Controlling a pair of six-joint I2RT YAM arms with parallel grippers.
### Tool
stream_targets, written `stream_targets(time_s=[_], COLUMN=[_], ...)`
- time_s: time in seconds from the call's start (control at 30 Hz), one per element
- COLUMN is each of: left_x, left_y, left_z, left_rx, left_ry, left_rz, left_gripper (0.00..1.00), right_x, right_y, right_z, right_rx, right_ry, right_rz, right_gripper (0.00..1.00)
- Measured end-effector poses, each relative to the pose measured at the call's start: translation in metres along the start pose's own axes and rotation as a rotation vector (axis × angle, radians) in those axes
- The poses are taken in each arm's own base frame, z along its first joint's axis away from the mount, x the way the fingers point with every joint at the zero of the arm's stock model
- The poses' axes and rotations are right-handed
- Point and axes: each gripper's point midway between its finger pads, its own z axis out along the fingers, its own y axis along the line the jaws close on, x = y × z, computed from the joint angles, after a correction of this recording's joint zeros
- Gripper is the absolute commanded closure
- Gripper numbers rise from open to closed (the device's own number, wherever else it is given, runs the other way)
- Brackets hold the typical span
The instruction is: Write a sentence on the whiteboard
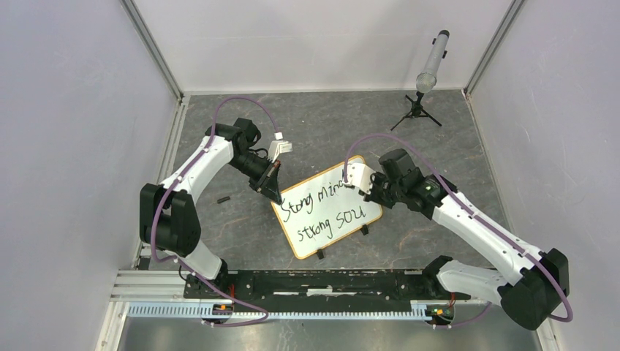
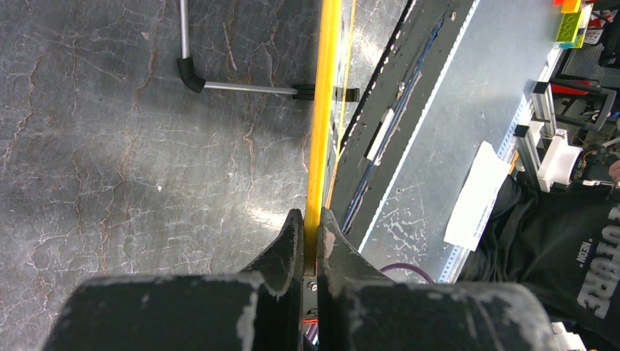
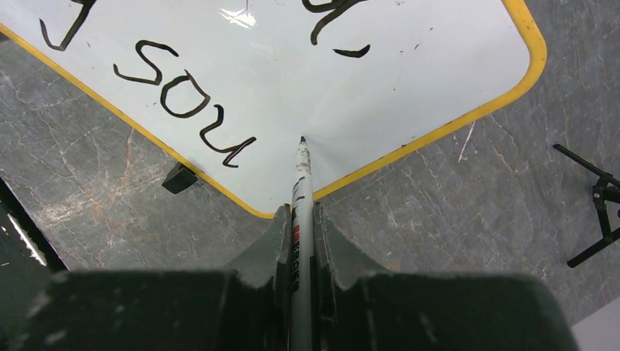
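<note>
Overhead, the dark grey, crack-veined tabletop (image 1: 307, 124) sits inside pale walls (image 1: 314, 44) with aluminium corner posts. A grey cylinder on a small black tripod (image 1: 417, 113) stands in the far right corner. The whiteboard (image 1: 333, 207) lies slantwise mid-table, black handwriting across it. The left gripper (image 2: 311, 219) is pinched tight on the board's yellow frame edge at its far left corner. The right gripper (image 3: 300, 216) clamps a marker (image 3: 300, 172), tip over the white near the board's right corner.
</note>
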Motion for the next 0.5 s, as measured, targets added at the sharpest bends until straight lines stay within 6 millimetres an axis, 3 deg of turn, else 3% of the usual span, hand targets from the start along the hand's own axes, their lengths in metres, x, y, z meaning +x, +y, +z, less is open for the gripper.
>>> stream_targets(time_s=[0.23, 0.5], left_x=[0.0, 0.0], left_y=[0.0, 0.0], left_z=[0.0, 0.0], left_rx=[0.0, 0.0], left_ry=[0.0, 0.0], left_rz=[0.0, 0.0], left_gripper=[0.98, 0.98], right_x=[0.003, 0.019], right_y=[0.001, 0.016], right_z=[0.004, 0.007], right_rx=[-0.003, -0.036], right_ry=[0.007, 0.023], right_rz=[0.003, 0.01], right_gripper=[1.0, 1.0])
